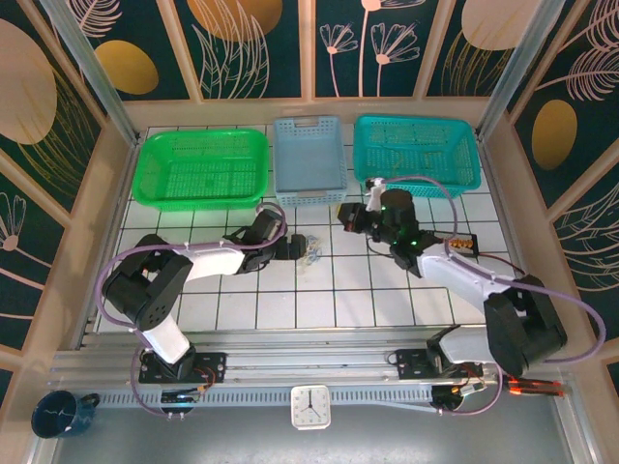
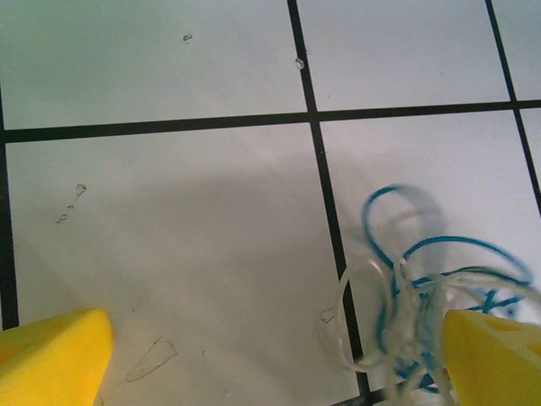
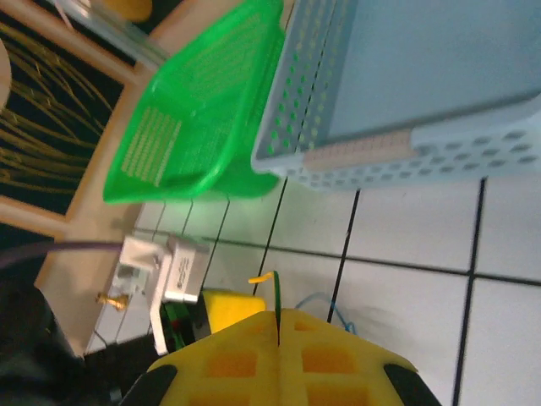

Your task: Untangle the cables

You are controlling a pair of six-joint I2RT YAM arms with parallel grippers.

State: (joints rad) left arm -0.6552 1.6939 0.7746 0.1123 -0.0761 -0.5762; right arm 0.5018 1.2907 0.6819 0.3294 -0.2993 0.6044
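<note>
- Left arm stretched low over the table (image 1: 290,309) toward centre. Left gripper (image 2: 270,364) spread wide, fingers (image 2: 52,359) apart above a tile.
- Cables (image 2: 423,292): blue and whitish loops tangled on the tiles, overlapping the finger at lower right of the wrist view.
- Right arm bent in from the right. Right gripper (image 3: 277,326) pressed together, just before the blue basket (image 3: 406,93). A thin strand rises at the seam; cannot tell if pinched.
- Green basket (image 1: 203,169) and teal basket (image 1: 416,155) flank the blue one at the far edge.
</note>
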